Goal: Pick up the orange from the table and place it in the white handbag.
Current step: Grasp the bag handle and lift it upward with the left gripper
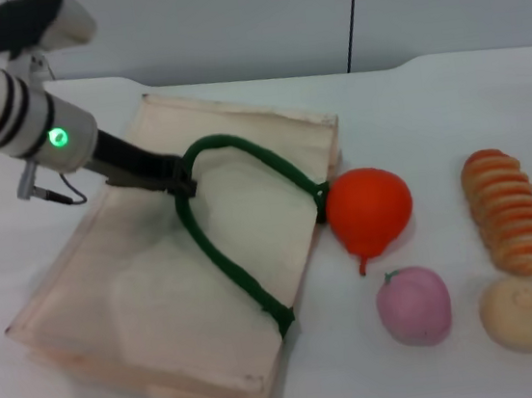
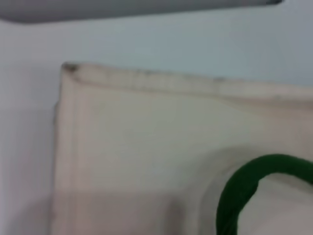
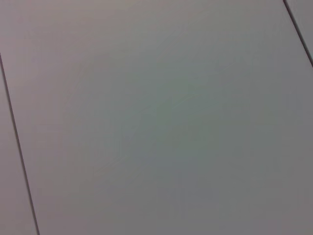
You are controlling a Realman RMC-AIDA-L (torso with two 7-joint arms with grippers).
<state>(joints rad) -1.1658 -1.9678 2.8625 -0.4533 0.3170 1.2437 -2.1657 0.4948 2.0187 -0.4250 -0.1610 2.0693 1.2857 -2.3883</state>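
With the left tool (image 1: 183,184) closed on the green handle (image 1: 243,250), it should lift the bag (image 1: 162,299) mouth wide toward the orange (image 1: 369,208), which sits on the counter (image 1: 486,94) touching the bag's three-o'clock edge.

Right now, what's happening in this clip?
The left gripper is down on the white handbag, shut on its green handle near the top of the loop. The bag lies flat on the table. The orange sits untouched on the table against the bag's right edge, with a pink peach, a tan bun and a ridged bread roll nearby. The right gripper is not in view.
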